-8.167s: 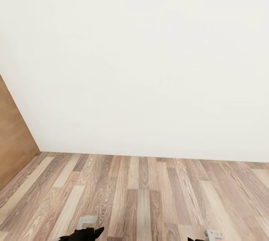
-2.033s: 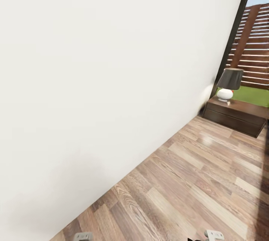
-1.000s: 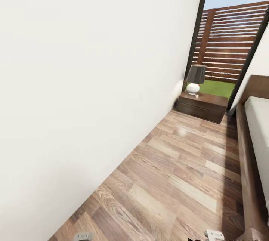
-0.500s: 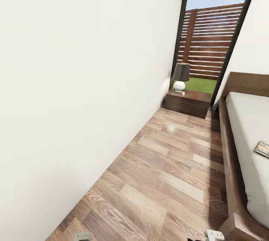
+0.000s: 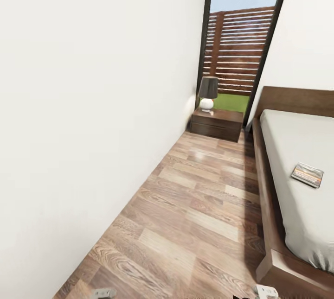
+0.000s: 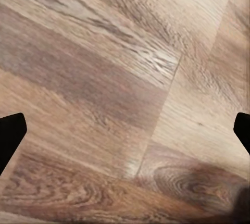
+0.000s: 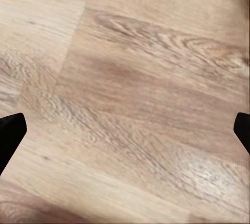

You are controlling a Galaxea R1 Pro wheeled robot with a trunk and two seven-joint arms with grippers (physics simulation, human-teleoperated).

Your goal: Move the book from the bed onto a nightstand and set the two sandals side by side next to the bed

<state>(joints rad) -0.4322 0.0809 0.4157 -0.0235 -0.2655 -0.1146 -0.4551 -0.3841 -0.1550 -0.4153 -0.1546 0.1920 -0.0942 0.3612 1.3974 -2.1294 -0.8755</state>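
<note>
Right now the book (image 5: 307, 174) lies flat on the white mattress of the bed (image 5: 297, 150), toward the mattress's left side and roughly midway along what shows of it. The bed fills the right of the head view, its dark wooden frame running along the wood-plank floor (image 5: 199, 206) and its headboard (image 5: 297, 100) against the far wall. Left of the headboard, at the far end of the floor strip, stands the nightstand (image 5: 217, 124), with a lamp (image 5: 208, 93) on its top: a white round base under a dark shade. Behind it rises a tall dark-framed window (image 5: 241, 44) showing a slatted wooden fence, grass and sky. A plain white wall (image 5: 93, 104) runs along the left.

The left gripper (image 6: 125, 130) is spread wide, its dark fingertips (image 6: 10, 133) at the picture's opposite edges, holding nothing, with bare floor planks between them. The right gripper (image 7: 125, 130) is likewise spread wide and empty, fingertips (image 7: 10, 133) far apart above bare planks.
</note>
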